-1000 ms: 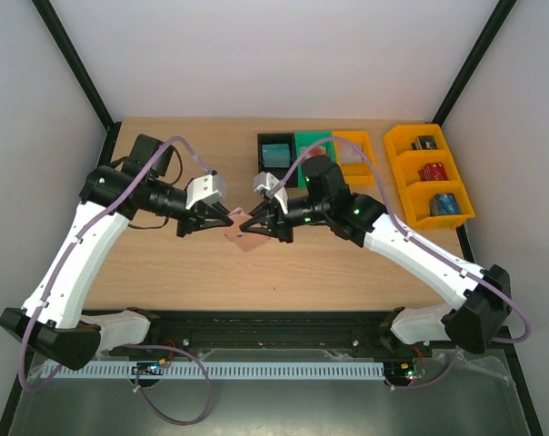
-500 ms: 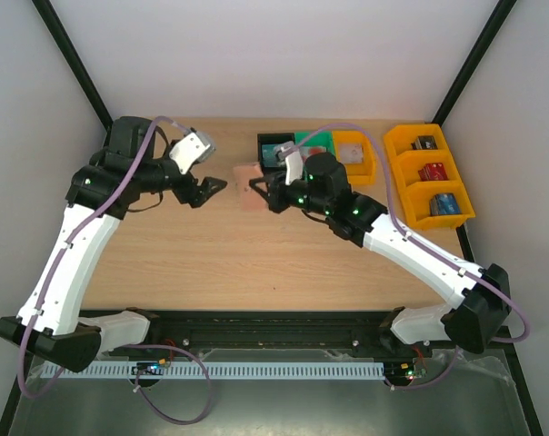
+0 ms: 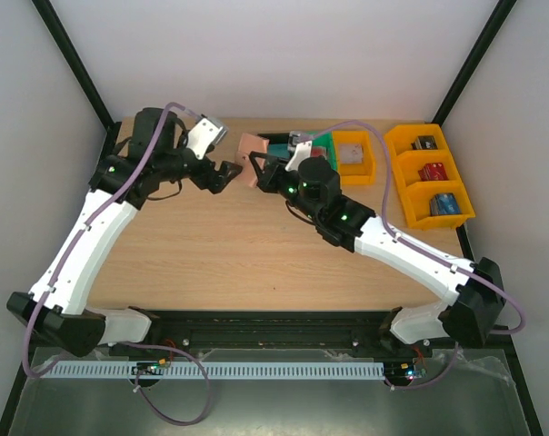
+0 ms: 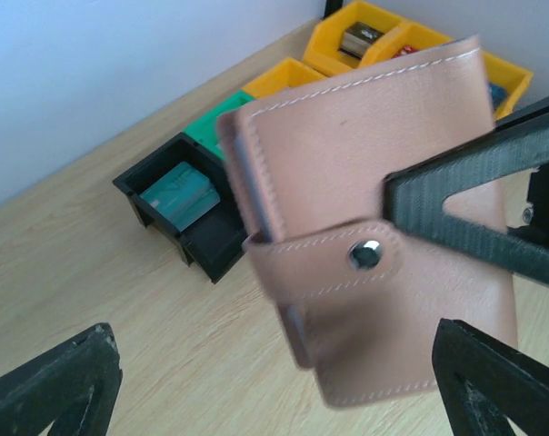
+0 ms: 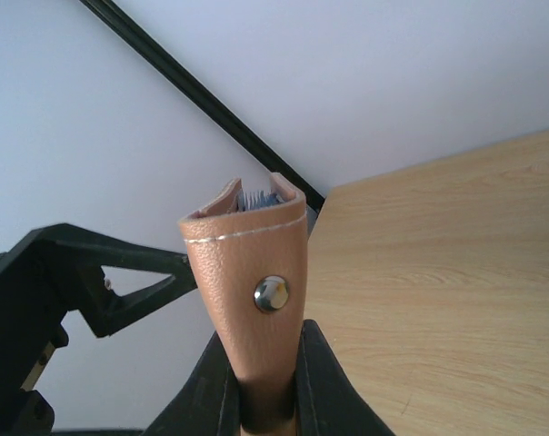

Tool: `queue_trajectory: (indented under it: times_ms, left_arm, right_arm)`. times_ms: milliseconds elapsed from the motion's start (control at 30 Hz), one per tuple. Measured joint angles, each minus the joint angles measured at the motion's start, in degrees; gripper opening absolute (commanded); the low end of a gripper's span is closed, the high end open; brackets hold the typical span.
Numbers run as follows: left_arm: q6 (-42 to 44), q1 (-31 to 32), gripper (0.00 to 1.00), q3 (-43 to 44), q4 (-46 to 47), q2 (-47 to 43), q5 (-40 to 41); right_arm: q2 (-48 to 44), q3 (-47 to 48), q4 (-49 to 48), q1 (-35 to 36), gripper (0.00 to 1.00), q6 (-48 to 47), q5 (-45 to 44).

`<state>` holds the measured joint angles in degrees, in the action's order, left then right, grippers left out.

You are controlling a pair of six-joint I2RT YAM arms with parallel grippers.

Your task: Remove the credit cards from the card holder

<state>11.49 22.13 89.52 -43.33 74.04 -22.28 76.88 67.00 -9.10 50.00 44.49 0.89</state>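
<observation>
Tabletop of pale wood (image 3: pixel 211 245) carries every container along its far side. Well off to the right of the right claw (image 5: pixel 261 386) stands a yellow plastic bin with three compartments (image 3: pixel 397 177). A dark block (image 3: pixel 426 143) sits in the far one, a red block (image 3: pixel 434 171) in the middle and a blue block (image 3: pixel 447 203) in the near one.

Just behind both claws runs a row of three smaller bins. The black plastic bin (image 4: pixel 211 250) holds a teal flat card (image 4: pixel 177 193) lying on its floor. The green plastic bin (image 4: pixel 206 132) is mostly hidden, so its contents cannot be told. The orange plastic bin (image 3: pixel 370 168) holds something whitish (image 3: pixel 352 156).

The right claw is clamped tight on the right side of the pinkish-tan leather card holder (image 4: pixel 374 209), holding it above the table in front of the black bin. The holder's long axis stands upright across that claw's fingers. Its mouth is on the left, where blue-grey edges (image 5: pixel 256 198) show; whether these are cards or lining cannot be told. A strap across it is fastened by a metal snap (image 4: pixel 365 255).

The left claw (image 3: pixel 224 173) faces the holder's broad side from just beside it, jaws spread wide and gripping nothing.
</observation>
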Motion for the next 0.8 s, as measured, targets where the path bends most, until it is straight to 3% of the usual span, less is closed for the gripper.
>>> queue_trajectory:
  times_ms: [267, 567, 667, 733, 800]
  left_arm:
    - [-0.7, 2.0, 0.96, 0.0, 1.2, 2.0, 0.9]
    - [-0.7, 2.4, 0.59, 0.0, 3.2, 2.1, 4.9]
    - [-0.5, 2.8, 0.53, 0.0, 3.2, 1.7, 5.5]
    - [-0.4, 2.8, 0.56, -0.1, 3.2, 1.4, 5.7]
    - [-0.3, 2.8, 0.68, -0.7, 3.3, 0.9, 5.9]
  right_arm:
    - [2.1, 0.1, -0.4, 0.9, 0.02, 0.7, 0.3]
    - [2.3, 0.9, -0.7, 1.7, 0.02, -0.7, 2.2]
    - [2.4, 0.9, -0.9, 1.4, 0.02, -0.8, 3.5]
    - [2.7, 0.9, -1.6, 1.3, 0.01, -0.8, 4.3]
    - [2.9, 0.9, -1.8, 1.3, 0.02, -0.8, 4.9]
